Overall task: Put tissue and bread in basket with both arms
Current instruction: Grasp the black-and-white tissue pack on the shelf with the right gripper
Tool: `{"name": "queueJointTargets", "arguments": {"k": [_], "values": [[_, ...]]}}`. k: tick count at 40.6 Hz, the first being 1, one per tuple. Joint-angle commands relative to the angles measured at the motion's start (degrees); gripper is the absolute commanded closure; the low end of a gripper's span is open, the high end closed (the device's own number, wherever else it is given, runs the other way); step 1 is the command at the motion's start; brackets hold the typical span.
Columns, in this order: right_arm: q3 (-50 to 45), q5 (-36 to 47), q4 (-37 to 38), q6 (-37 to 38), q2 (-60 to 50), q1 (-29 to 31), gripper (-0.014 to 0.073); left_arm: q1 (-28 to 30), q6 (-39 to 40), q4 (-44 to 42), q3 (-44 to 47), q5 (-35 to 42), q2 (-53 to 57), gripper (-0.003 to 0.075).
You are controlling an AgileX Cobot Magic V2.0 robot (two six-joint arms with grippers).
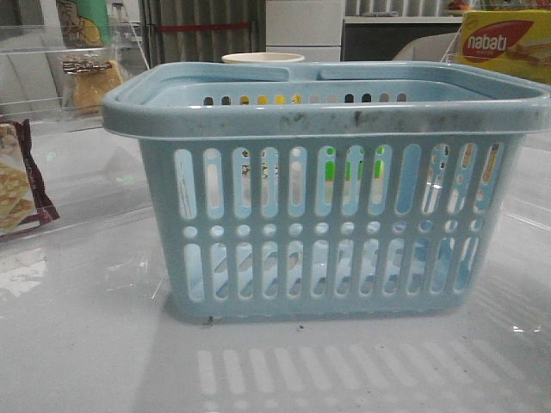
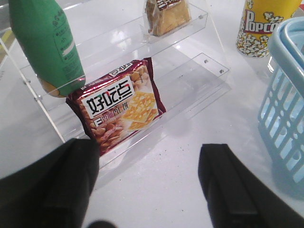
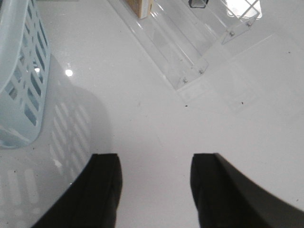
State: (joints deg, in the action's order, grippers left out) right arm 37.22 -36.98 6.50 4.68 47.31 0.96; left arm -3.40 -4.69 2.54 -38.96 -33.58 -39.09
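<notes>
The light-blue basket (image 1: 327, 116) fills the middle of the front view, and its slotted wall also shows in the left wrist view (image 2: 285, 95) and the right wrist view (image 3: 21, 71). The bread (image 2: 166, 16) lies in clear wrap on the upper step of a clear rack, and the front view shows the bread (image 1: 90, 77) at far left. My left gripper (image 2: 149, 156) is open over bare table, short of the rack. My right gripper (image 3: 154, 164) is open over bare table beside the basket. I cannot make out the tissue; only a dark sliver (image 3: 198, 3) shows on the right rack.
A maroon cracker bag (image 2: 118, 104) and a green bottle (image 2: 45, 42) sit on the left clear rack. A popcorn cup (image 2: 261, 26) stands behind the basket. A second clear rack (image 3: 180, 42) lies ahead of the right gripper. A nabati box (image 1: 504, 43) stands at far right.
</notes>
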Motion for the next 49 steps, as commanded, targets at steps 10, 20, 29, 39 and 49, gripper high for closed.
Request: {"name": "queueJointTargets", "arguments": {"k": [10, 20, 29, 39, 49], "values": [[14.2, 5.7, 0.7, -0.5, 15.1, 8.1, 0.0105, 0.0, 0.0, 0.6, -1.6, 4.7, -3.7, 0.0287], [27.0, 7.6, 0.6, -0.5, 30.2, 10.8, 0.0105, 0.0, 0.0, 0.5, -1.6, 4.7, -3.7, 0.0321], [37.8, 6.3, -3.5, -0.5, 42.0, 10.8, 0.0105, 0.0, 0.0, 0.5, -1.6, 4.7, -3.7, 0.0321], [45.6, 7.0, -4.7, -0.5, 50.8, 10.8, 0.0106, 0.0, 0.0, 0.5, -1.6, 4.8, -3.7, 0.0321], [47.4, 10.7, -4.7, -0.5, 54.7, 10.8, 0.0106, 0.0, 0.0, 0.5, -1.6, 5.2, -3.7, 0.0321]]}}
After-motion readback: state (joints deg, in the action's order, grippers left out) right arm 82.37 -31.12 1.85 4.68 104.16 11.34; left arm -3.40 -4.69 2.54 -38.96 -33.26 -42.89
